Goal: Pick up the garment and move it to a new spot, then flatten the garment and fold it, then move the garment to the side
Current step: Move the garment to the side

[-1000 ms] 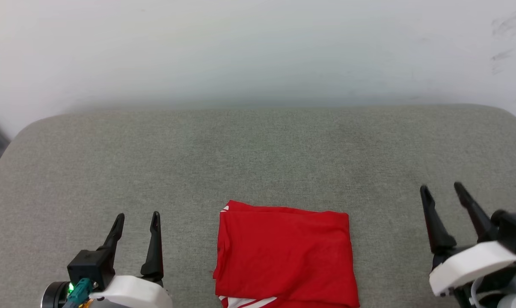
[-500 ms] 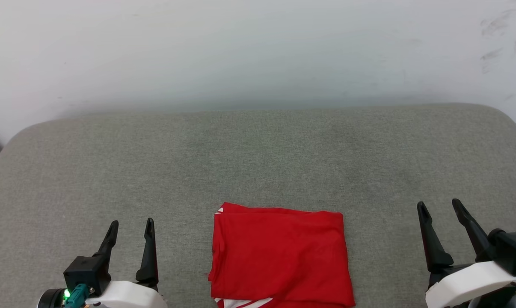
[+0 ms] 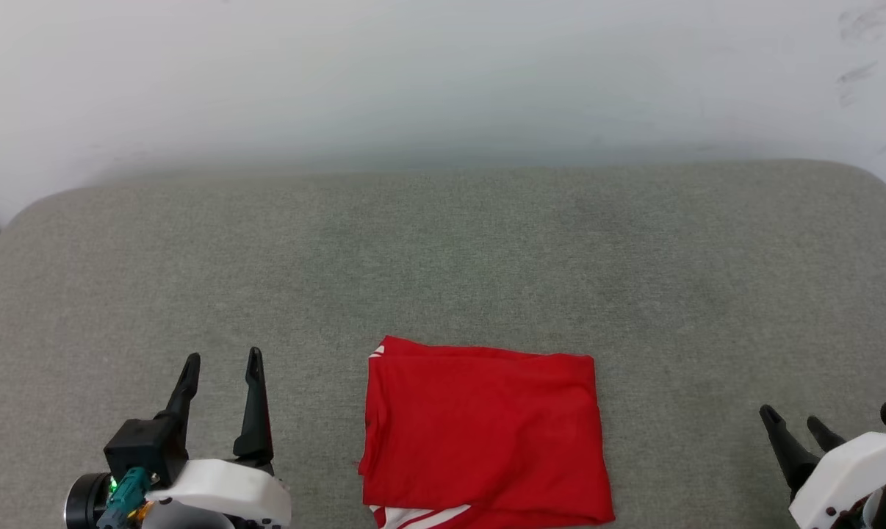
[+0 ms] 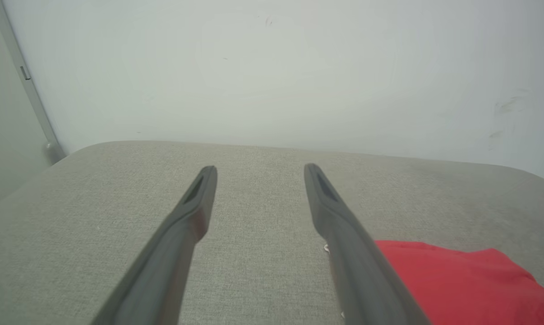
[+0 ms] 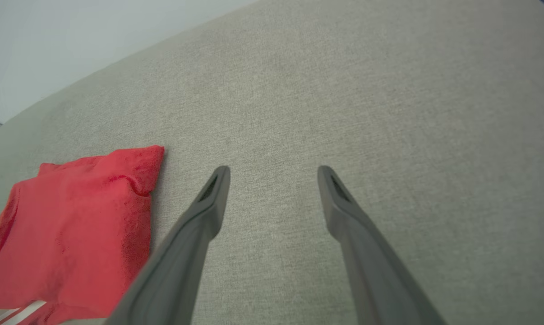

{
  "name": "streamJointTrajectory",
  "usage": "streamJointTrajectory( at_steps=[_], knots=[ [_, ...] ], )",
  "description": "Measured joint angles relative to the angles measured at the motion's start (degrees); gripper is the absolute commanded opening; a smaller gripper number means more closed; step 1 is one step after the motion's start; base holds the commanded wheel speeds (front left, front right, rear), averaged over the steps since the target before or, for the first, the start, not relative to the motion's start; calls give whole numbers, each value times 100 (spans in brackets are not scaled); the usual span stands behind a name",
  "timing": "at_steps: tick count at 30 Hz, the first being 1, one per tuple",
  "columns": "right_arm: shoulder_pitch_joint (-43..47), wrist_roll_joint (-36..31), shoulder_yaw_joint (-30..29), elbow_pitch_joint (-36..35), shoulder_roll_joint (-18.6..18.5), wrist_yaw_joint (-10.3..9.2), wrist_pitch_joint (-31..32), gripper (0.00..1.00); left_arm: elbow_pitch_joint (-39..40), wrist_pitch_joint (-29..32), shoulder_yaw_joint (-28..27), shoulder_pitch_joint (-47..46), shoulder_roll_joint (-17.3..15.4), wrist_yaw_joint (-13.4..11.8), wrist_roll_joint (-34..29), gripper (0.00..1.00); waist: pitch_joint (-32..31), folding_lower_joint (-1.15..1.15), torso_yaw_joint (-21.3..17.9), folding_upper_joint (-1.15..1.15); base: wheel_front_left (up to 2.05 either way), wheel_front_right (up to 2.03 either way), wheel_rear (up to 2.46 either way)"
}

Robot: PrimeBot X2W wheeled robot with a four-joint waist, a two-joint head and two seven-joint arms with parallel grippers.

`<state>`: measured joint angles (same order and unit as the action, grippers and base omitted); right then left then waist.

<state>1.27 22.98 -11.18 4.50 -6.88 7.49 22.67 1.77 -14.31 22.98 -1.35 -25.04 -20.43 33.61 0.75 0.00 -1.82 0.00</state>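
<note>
— Looking nearest first, what lies there?
— The garment (image 3: 483, 433), folded into a red rectangle, lies flat on the cushion (image 3: 443, 257) at its near edge, about midway across. White stripes peek out at its near end.
— And the grippers?
— The left gripper (image 3: 222, 358) hangs to the garment's left, fingers spread, holding nothing, apart from the cloth. The right gripper (image 3: 790, 417) sits well to the right, low in the corner, fingers likewise spread and empty.
— Farther back?
— Grey cushion fabric runs to a rounded far edge. Behind it stands a pale wall (image 3: 443, 73) with faint scuffs at the upper right.
</note>
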Motion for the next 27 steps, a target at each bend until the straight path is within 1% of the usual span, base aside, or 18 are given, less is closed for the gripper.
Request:
streamJointTrajectory(
  at_steps=[1, 3, 4, 5, 6, 8, 10, 12, 13, 16, 21, 22, 23, 24, 27],
  knots=[
    [-94, 241, -55, 197, -62, 0, 234, 100, -7, -2, -3, -40, 25, 11, -13, 100, 40, 0, 24, 0, 0, 0, 0],
    [-232, 569, 25, 599, -220, 0, 675, 100, -24, -8, 3, -127, 57, 40, -32, 100, 115, 0, 78, 0, 0, 0, 0],
    [-322, 873, 45, 776, -214, -1, 878, 100, -32, -14, 0, -163, 76, 63, -54, 100, 152, 0, 105, 0, 0, 0, 0],
    [-395, 1027, 132, 922, -253, -1, 1032, 100, -37, -35, 0, -195, 88, 77, -69, 100, 190, 0, 132, 0, 0, 0, 0],
    [-487, 1303, 218, 1046, -241, 0, 1184, 100, -49, -36, 4, -229, 100, 87, -77, 100, 230, 0, 156, 0, 0, 0, 0],
    [-640, 2079, 469, 1265, -183, 0, 1552, 100, -68, -44, 20, -321, 153, 131, -120, 100, 308, 0, 216, 0, 0, 0, 0],
    [-736, 2784, 642, 1473, -62, 0, 1792, 100, -96, -49, 42, -411, 208, 178, -136, 100, 377, 0, 288, 0, 0, 0, 0],
    [-810, 3167, 849, 1615, -58, 0, 1875, 100, -122, -51, 51, -458, 229, 208, -162, 100, 455, 0, 343, 0, 0, 0, 0],
    [-887, 3404, 926, 1653, -41, 0, 1846, 100, -134, -51, 53, -493, 236, 219, -168, 100, 499, 0, 367, 0, 0, 0, 0],
    [-1146, 3823, 1206, 1889, 20, 0, 1711, 100, -151, -52, 69, -590, 252, 278, -186, 100, 632, 0, 430, 0, 0, 0, 0],
    [-1449, 4194, 1701, 2310, 27, 4, 1555, 100, -203, -52, 91, -714, 252, 338, -210, 100, 793, 1, 553, 0, 0, 0, 0],
    [-1501, 4258, 1782, 2352, 19, 4, 1517, 72, -212, -52, 89, -729, 250, 352, -210, 100, 809, 0, 580, 0, 0, 0, 0],
    [-1542, 4267, 1906, 2368, -16, 5, 1468, 24, -225, -52, 92, -732, 250, 356, -210, 100, 820, 0, 604, 0, 0, 0, 0],
    [-1575, 4267, 2008, 2377, -53, 5, 1411, 0, -240, -52, 92, -732, 250, 361, -210, 100, 821, 0, 620, 0, 0, 0, 0],
    [-1639, 4189, 2335, 2395, -204, 2, 1173, 0, -276, -53, 87, -728, 244, 363, -211, 100, 763, 1, 620, 0, 0, 0, 0]
  ],
)
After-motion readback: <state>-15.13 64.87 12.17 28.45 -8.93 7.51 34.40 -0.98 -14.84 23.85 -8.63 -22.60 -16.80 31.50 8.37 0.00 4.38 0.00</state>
